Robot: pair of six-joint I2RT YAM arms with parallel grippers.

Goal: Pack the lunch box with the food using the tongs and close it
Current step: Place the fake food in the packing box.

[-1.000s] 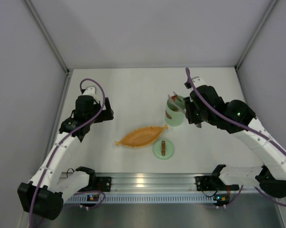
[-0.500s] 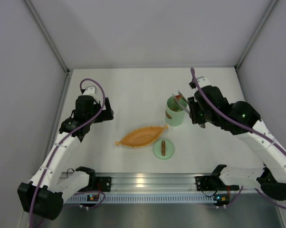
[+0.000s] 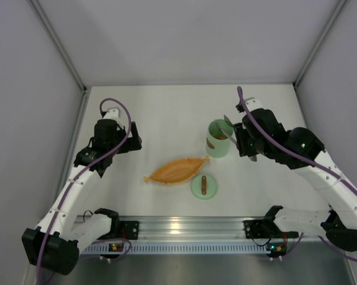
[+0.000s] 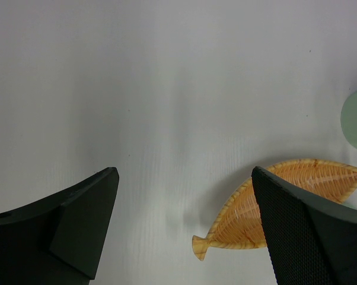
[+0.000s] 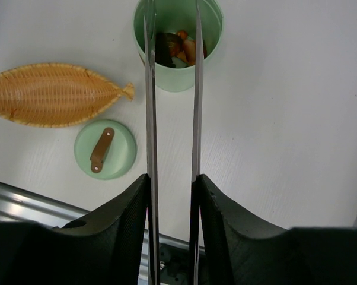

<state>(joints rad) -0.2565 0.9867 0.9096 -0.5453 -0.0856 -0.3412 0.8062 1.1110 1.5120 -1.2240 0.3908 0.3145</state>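
Observation:
The mint-green lunch box [image 3: 217,139] stands upright with orange, brown and dark food [image 5: 181,46] inside it. Its round lid [image 3: 203,186] with a brown bar handle lies flat on the table near the front, also seen as lid [image 5: 105,149]. My right gripper [image 5: 171,178] is shut on the tongs [image 5: 150,107]; their two thin arms stand apart and reach over the lunch box [image 5: 177,41] rim, tips above the food. My left gripper [image 4: 184,172] is open over bare table, left of the orange dish.
An orange woven leaf-shaped dish [image 3: 177,170] lies between the arms, with nothing in it; it also shows as dish [image 4: 285,202] and dish [image 5: 51,95]. White walls close the table at back and sides. A metal rail [image 3: 178,228] runs along the near edge.
The right arm shifted slightly right and back, and the tongs' arms have spread apart over the lunch box. The left arm has not moved.

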